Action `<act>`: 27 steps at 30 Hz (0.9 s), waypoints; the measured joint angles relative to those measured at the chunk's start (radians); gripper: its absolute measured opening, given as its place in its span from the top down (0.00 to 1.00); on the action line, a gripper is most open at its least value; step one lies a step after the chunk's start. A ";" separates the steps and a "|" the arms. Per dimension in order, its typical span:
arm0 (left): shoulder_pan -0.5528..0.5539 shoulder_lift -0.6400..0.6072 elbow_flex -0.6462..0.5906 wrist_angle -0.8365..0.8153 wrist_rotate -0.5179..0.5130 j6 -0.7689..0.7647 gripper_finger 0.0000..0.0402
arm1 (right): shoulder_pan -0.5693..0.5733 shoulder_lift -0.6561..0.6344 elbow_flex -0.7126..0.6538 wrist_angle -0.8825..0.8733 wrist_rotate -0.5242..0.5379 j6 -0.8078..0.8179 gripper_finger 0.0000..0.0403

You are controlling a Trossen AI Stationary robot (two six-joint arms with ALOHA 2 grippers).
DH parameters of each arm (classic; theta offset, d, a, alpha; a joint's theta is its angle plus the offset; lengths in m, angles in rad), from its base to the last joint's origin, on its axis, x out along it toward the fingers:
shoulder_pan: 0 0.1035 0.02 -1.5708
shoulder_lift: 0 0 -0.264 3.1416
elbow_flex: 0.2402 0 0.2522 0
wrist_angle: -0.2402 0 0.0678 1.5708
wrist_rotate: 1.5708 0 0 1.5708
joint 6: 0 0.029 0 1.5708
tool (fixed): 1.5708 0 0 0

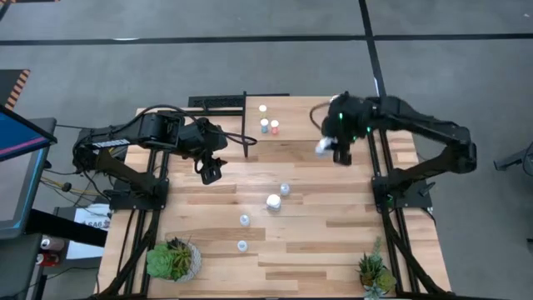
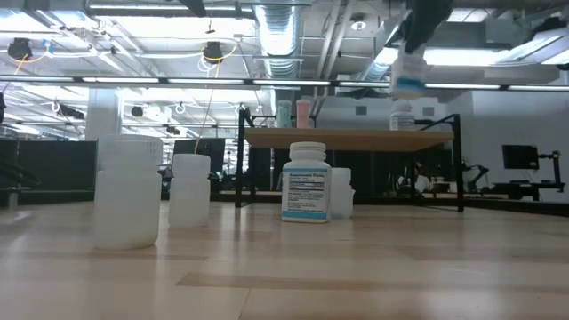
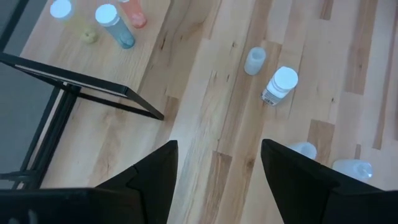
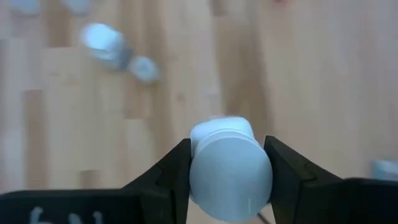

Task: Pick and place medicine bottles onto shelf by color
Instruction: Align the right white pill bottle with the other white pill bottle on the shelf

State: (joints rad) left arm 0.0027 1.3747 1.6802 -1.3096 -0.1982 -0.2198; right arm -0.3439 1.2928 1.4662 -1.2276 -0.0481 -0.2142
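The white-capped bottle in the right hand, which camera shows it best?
The right wrist view: the white-capped bottle shows large at the lower middle, clamped between the right hand's dark fingers. The high view shows only a small white blob at that hand. The low view shows it blurred, held above the low light-wood shelf. The left wrist view misses it.

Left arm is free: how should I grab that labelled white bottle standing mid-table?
Come straight down with the open left gripper and close on the labelled white bottle just below its cap. It stands upright with round, straight sides. Set the fingers so they miss the small bottle close beside it.
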 joint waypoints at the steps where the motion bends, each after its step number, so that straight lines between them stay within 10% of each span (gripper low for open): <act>1: 0.000 0.000 0.000 0.000 0.000 0.002 0.46 | -0.038 0.007 0.000 -0.002 -0.001 -0.021 0.59; 12: 0.000 0.000 0.000 0.020 0.000 0.006 0.46 | -0.313 0.142 -0.001 0.003 -0.002 -0.196 0.59; 27: 0.000 0.000 0.000 0.019 0.003 0.006 0.46 | -0.399 0.168 -0.003 0.042 -0.005 -0.246 0.39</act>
State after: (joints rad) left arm 0.0025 1.3747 1.6802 -1.2907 -0.1947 -0.2134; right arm -0.7433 1.4612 1.4631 -1.1856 -0.0527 -0.4597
